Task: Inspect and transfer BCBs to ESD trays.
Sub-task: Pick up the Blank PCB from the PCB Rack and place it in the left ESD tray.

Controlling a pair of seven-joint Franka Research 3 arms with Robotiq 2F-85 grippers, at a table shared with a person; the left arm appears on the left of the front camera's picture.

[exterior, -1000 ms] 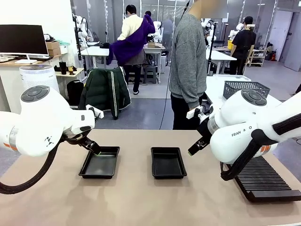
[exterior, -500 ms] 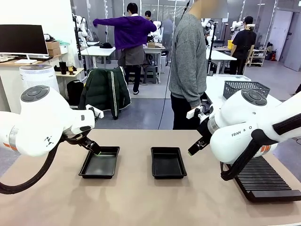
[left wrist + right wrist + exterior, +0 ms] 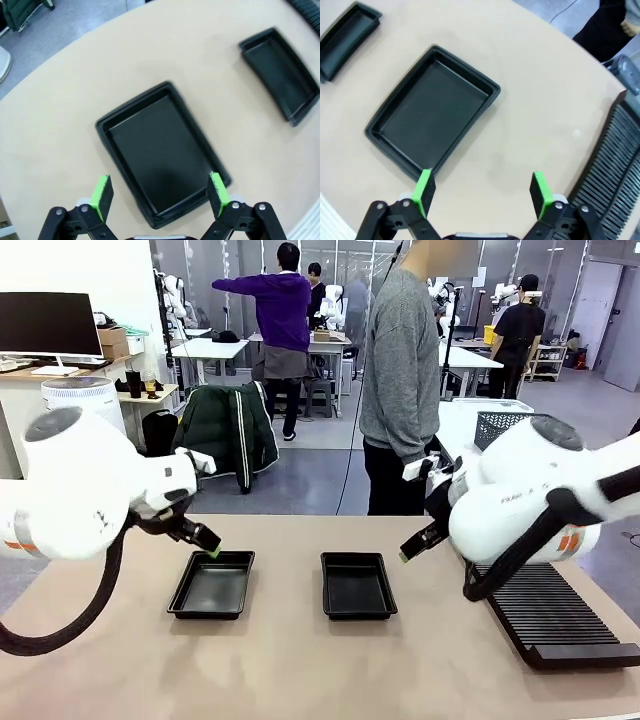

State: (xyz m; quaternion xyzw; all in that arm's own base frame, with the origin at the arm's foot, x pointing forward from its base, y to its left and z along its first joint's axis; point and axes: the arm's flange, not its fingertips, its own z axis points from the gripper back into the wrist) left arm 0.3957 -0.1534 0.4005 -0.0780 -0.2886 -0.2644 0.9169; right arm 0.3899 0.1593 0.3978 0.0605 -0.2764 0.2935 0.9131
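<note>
Left wrist view: left tool [image 3: 160, 186] agape, empty.

Grey floor [image 3: 310, 475], white worktables [image 3: 215, 347] behind, a dark monitor [image 3: 50, 323], perhaps a chair under the green jacket [image 3: 225, 430].

Two ESD trays [image 3: 212, 588] [image 3: 357, 588] (both black), one rack [image 3: 560, 625].

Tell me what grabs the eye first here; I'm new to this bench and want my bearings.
Two empty black trays sit side by side mid-table, the left tray and the right tray. The left gripper and right gripper hang open near them, and a person in grey stands at the far edge.
</note>
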